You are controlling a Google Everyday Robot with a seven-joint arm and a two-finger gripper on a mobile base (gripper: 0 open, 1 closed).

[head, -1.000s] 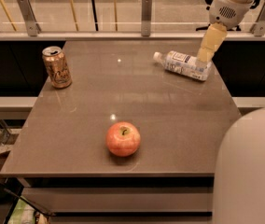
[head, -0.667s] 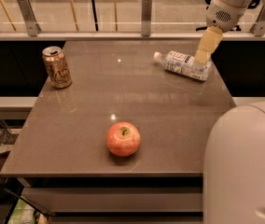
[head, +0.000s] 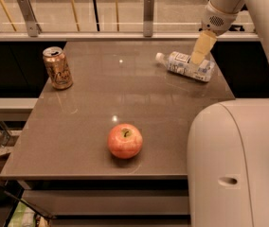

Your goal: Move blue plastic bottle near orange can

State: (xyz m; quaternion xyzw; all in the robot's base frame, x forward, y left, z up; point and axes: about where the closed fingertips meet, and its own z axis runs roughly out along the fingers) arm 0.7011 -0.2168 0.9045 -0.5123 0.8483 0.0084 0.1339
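The gripper (head: 198, 59) hangs down at the far right corner of the table (head: 172, 108), its tip right at the blue plastic bottle (head: 179, 63), which lies on its side beneath it. Can't tell how open it is, but it isn't holding anything. The orange can (head: 58, 68) stands upright well apart from it across the table, and the apple (head: 125, 140) sits well away toward the near edge.

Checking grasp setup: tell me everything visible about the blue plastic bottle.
The blue plastic bottle is small and looks like clear plastic, with a white cap and a white-and-pale-blue printed label. It lies on its side on the grey table, at the far right, with its cap pointing left toward the distant orange can. The tool hangs over its middle from above. It does not grip the bottle; whether it touches it cannot be told.
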